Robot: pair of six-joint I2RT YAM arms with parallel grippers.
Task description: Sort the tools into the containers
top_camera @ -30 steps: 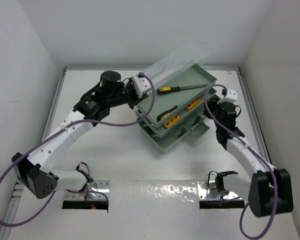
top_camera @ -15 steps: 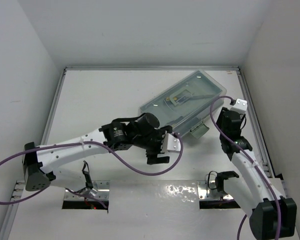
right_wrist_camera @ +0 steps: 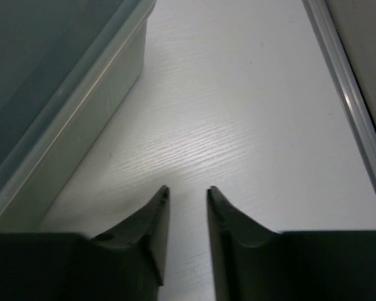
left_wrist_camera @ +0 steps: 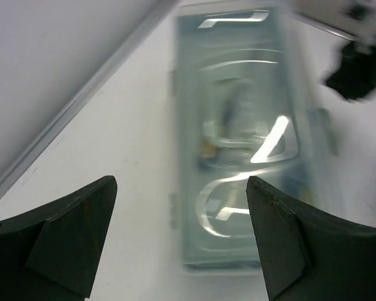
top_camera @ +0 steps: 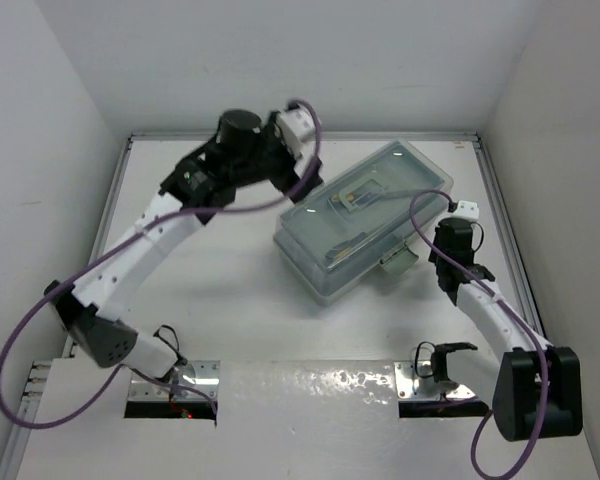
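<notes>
The toolbox [top_camera: 365, 222] lies slantwise at the centre right with its translucent lid down over the sage-green containers. Tools [top_camera: 358, 198] show only as dim shapes through the lid. My left gripper [top_camera: 303, 183] hovers over the box's far-left end. In the left wrist view it [left_wrist_camera: 182, 182] is open wide and empty, with the blurred box [left_wrist_camera: 238, 157] below. My right gripper [top_camera: 452, 238] sits just right of the box. In the right wrist view its jaws [right_wrist_camera: 187, 190] stand a narrow gap apart over bare table, and the box wall [right_wrist_camera: 81, 106] is to the left.
A green latch [top_camera: 398, 258] sticks out from the box's near-right side. A metal rail [right_wrist_camera: 348, 94] runs along the table's right edge, close to the right gripper. White walls enclose the table on three sides.
The lid, raised a second ago, is now down over the trays. My left arm swept to the near side of the box and back to its far-left end, jaws opened. The right jaws narrowed.
</notes>
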